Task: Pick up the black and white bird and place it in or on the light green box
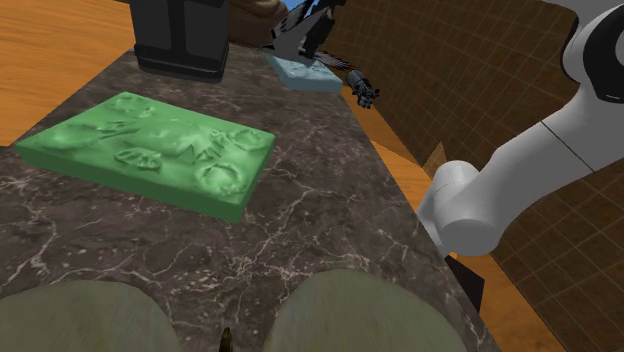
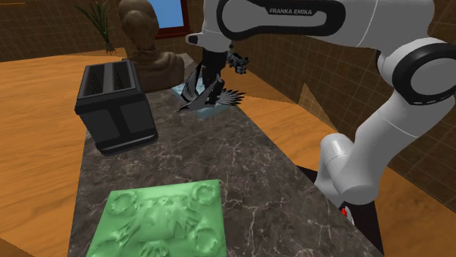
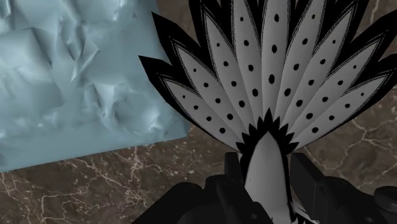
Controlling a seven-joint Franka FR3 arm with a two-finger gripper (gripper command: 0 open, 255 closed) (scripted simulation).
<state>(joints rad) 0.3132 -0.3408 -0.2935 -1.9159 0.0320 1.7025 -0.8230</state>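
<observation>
- Your gripper [image 3: 267, 170] is clasping the black and white bird [image 3: 267, 76] by its narrow white body, with one black finger [image 3: 233, 172] pressing in on each side.
- You are looking along the fingers at the bird's tail, which is fanning out in white feathers with black edges and black dots.
- In the second exterior view the gripper [image 2: 207, 82] is reaching down at about 12 o'clock. It is over the far end of the dark marble counter [image 2: 241, 160], and the bird [image 2: 219, 97] is tilting beneath it.
- The bird is hanging over the edge of a pale blue slab [image 3: 76, 83]. You cannot tell whether it is touching the slab or sitting just above it.
- The green box [image 2: 164, 223], flat with raised shapes on its top, is lying at 6 o'clock in the second exterior view, well apart from the bird.
- In the shoulder view the green box [image 1: 150, 150] is lying toward 9 o'clock, while the bird [image 1: 298, 35] and the pale blue slab [image 1: 305, 72] are sitting near 12 o'clock.
- A black toaster [image 2: 113, 102] is standing at about 10 o'clock in the second exterior view, on the counter between the green box and a brown bust [image 2: 146, 44].
- The white arm [image 2: 292, 18] is arching in from 3 o'clock across the top of that view.
</observation>
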